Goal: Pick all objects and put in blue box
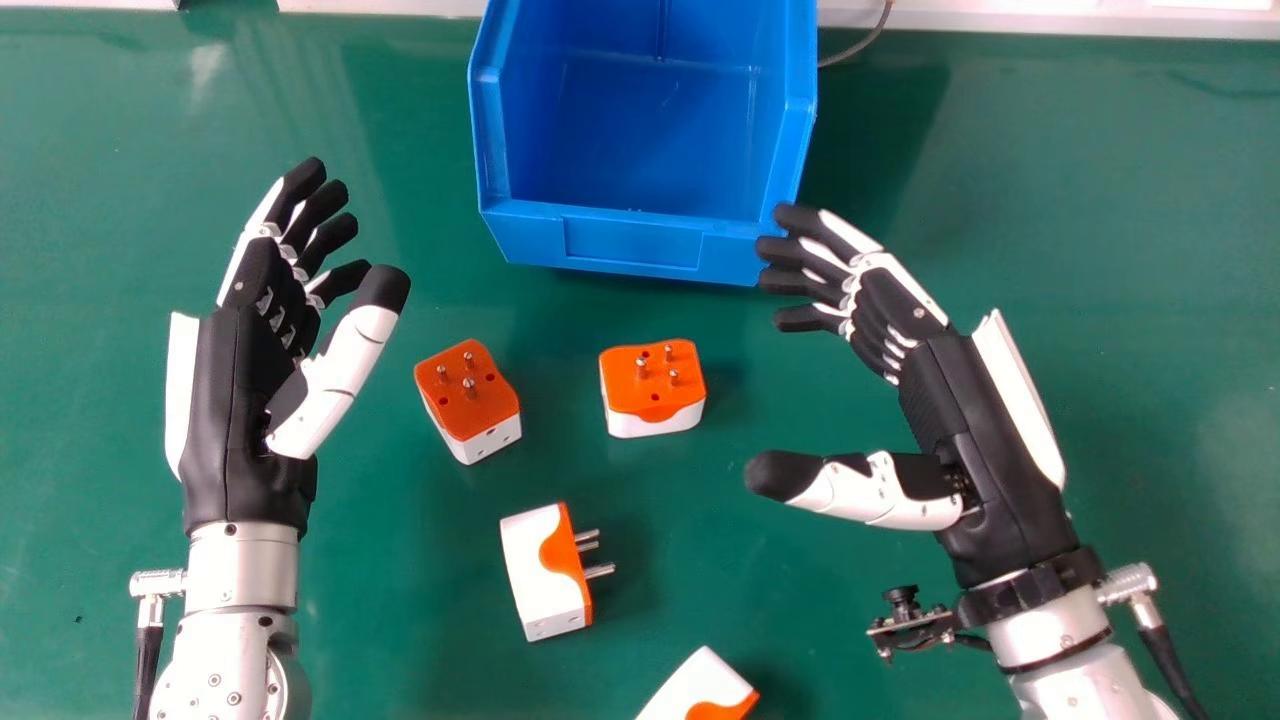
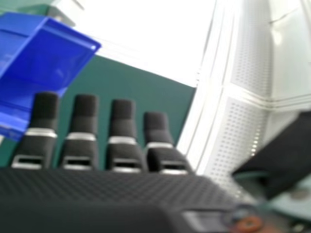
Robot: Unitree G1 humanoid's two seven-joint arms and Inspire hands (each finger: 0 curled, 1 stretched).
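Blue box (image 1: 640,240) sits on the green worktop (image 1: 380,620), its low front wall toward me; I take all places from it.

Left hand (image 1: 245,400): to the left of the box and a little nearer me, apart from it. Fingers spread and loosely bent, thumb held away from them, nothing pinched.

Right hand (image 1: 960,420): to the right of the box and nearer me, its fingertips at the box's right front corner. I cannot tell whether they touch it. Fingers extended with slight gaps between, thumb wide of them, palm holding nothing.

Four orange-and-white plug adapters, all outside the box on my side of it. First adapter (image 1: 654,388): just in front of the box, pins up. Second adapter (image 1: 468,400): in front and off toward the box's left, pins also up. Third adapter (image 1: 548,575): farther out from the box front, on its side, pins to my right. Fourth adapter (image 1: 705,690): farthest from the box, partly cut off by the head view's edge.
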